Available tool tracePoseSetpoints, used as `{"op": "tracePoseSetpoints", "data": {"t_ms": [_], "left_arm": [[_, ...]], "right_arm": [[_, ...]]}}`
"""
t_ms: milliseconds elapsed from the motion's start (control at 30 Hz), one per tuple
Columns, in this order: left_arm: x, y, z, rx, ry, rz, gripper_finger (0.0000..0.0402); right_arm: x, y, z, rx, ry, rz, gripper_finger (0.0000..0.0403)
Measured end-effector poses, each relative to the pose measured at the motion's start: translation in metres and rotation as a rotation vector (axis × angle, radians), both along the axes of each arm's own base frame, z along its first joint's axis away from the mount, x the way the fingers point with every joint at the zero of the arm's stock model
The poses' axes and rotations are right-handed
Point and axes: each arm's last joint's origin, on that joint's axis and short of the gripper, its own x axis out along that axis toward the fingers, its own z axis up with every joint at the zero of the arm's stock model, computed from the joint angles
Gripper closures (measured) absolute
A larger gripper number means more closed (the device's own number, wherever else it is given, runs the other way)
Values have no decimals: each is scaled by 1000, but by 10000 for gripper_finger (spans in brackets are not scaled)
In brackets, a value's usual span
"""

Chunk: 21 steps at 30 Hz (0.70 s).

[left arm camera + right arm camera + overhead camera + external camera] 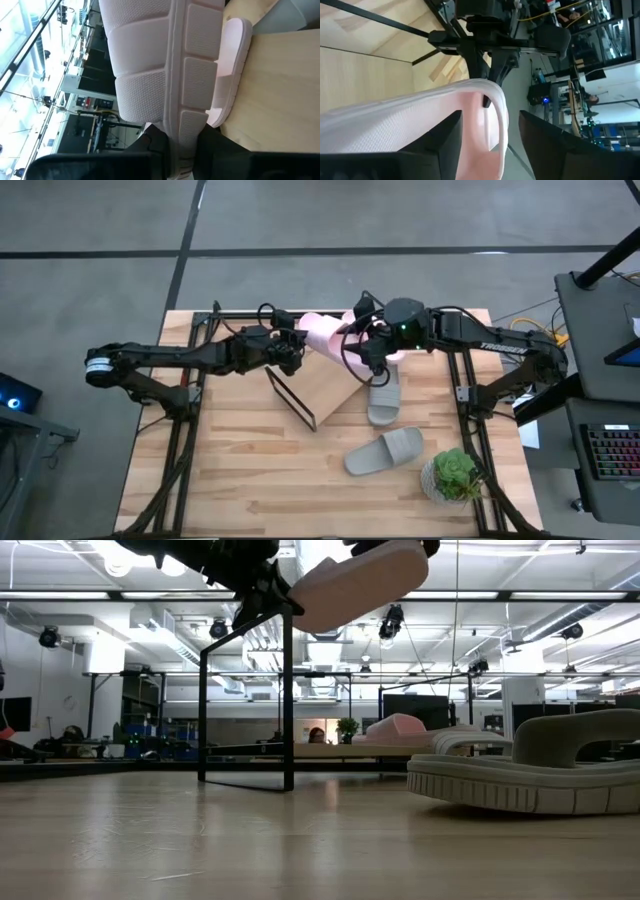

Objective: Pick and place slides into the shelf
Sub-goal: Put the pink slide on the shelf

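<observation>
High view first: your left gripper (296,352) and right gripper (372,352) meet just above the centre of the frame, over the upper edge of the shelf (322,385), and both are at the same pale pink slide (322,332). The left gripper is clamped on one end of it; in the left wrist view you see the two dark fingers (150,145) pinching the sole's edge at the bottom of the frame. The right gripper has the other end between its fingers (445,140), but you cannot tell whether they press on it or stand clear. In the low view the held slide (360,582) hangs at the top of the frame, well above the tabletop (200,840).

A second pink slide (231,65) lies on the slanted board, seen at the upper right of the left wrist view. One grey slide (384,396) rests at the shelf's right edge, right of centre in the high view, and the other grey slide (385,452) lies on the tabletop lower down, near a small potted plant (455,474).

The held slide's sole is matt foam, moulded in raised pads with a fine dotted grain. The shelf is a smooth light-wood board on thin black wire.
</observation>
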Motion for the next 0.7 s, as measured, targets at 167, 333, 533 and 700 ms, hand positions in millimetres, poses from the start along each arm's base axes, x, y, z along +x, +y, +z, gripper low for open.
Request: {"op": "tracePoseSetpoints", "data": {"t_ms": [167, 333, 533, 700], "left_arm": [[0, -1, 0, 42, 24, -36, 376], [3, -1, 4, 67, 28, -58, 377], [7, -4, 3, 75, 31, -119, 377], [4, 5, 5, 56, 8, -53, 377]], "right_arm": [[0, -2, 0, 4, -2, -7, 227], [-4, -2, 1, 82, 16, -45, 227], [-16, -1, 18, 176, 69, -118, 227], [-26, 3, 35, 217, 57, -128, 227]]}}
